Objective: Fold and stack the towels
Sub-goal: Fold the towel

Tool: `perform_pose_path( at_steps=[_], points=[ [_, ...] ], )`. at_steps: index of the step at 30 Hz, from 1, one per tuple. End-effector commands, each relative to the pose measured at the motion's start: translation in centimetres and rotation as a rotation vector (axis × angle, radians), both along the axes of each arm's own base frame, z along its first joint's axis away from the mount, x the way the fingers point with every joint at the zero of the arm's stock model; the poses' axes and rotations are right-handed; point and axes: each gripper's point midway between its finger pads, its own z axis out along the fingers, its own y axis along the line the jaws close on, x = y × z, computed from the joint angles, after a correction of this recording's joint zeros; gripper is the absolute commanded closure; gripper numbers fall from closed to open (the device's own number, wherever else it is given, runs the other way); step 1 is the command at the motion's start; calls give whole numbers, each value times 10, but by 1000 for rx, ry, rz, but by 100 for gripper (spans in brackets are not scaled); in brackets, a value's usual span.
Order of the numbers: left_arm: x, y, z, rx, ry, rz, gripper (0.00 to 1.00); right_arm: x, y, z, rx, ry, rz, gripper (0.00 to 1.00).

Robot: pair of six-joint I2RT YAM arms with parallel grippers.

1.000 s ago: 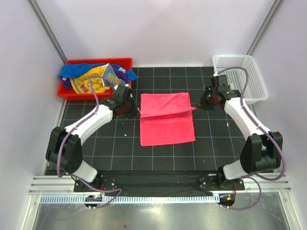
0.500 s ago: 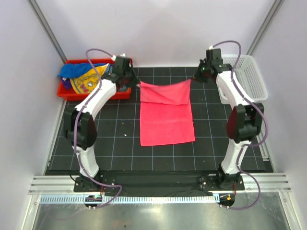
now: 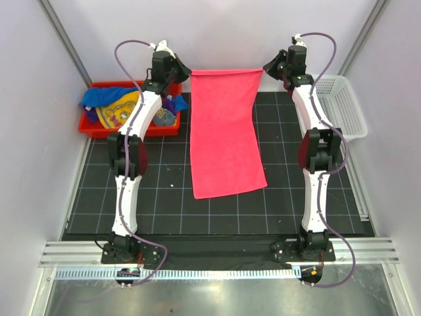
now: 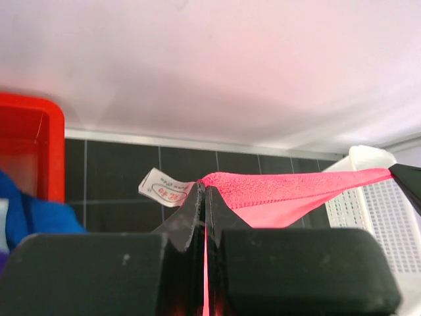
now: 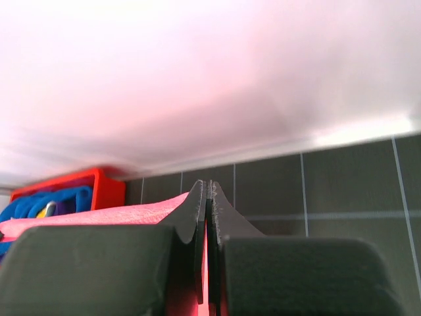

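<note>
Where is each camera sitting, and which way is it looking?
Top: high behind the robot, looking down; both arms show, holding up the pink towel.
Left wrist: on the left arm, facing the white basket; left pincer shows.
Right wrist: on the right arm, facing the red bin; right pincer shows.
All share the towel.

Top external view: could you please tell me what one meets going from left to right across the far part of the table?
red bin → left gripper → pink towel → right gripper → white mesh basket
</note>
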Motion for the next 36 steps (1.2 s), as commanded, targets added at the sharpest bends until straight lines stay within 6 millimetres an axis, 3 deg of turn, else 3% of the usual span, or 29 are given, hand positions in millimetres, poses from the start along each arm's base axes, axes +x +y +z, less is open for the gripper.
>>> perform_pose_path(
  at_steps=[1, 6, 15, 18, 19, 21, 23, 27, 28, 30, 33, 35, 36],
  points=[
    [21, 5, 58, -29, -242, -5, 100, 22, -4, 64, -6, -257, -5, 99],
    [34, 4, 54, -50, -271, 4, 100, 28, -8, 68, -20, -285, -17, 99],
    [33, 13, 58, -41, -264, 34, 100, 16, -6, 60, 19, -248, 20, 99],
    [27, 12, 39, -31, -198, 9, 100, 10, -2, 54, 42, -215, 34, 99],
    [22, 11, 42, -33, -194, 3, 100, 7, -2, 44, 51, -187, 33, 99],
    [17, 13, 34, -30, -164, 2, 100, 0, -1, 49, 59, -178, 37, 99],
    [7, 15, 24, -26, -125, 3, 100, -7, 0, 36, 67, -133, 43, 99],
    [-13, 19, 11, -19, -61, 6, 100, -26, 3, 30, 76, -78, 63, 99],
    [-19, 21, -3, -12, -24, 5, 100, -30, 4, 29, 77, -67, 68, 99],
    [-32, 23, 5, -23, -16, 7, 100, -38, 5, 22, 78, -28, 73, 99],
    [-51, 28, -5, -24, 28, 15, 100, -56, 7, 7, 78, 42, 83, 99],
    [-66, 30, -13, -24, 63, 12, 100, -68, 5, 8, 77, 68, 82, 99],
    [-72, 30, -16, -26, 78, 13, 100, -75, 6, -6, 78, 105, 85, 99]
  ],
)
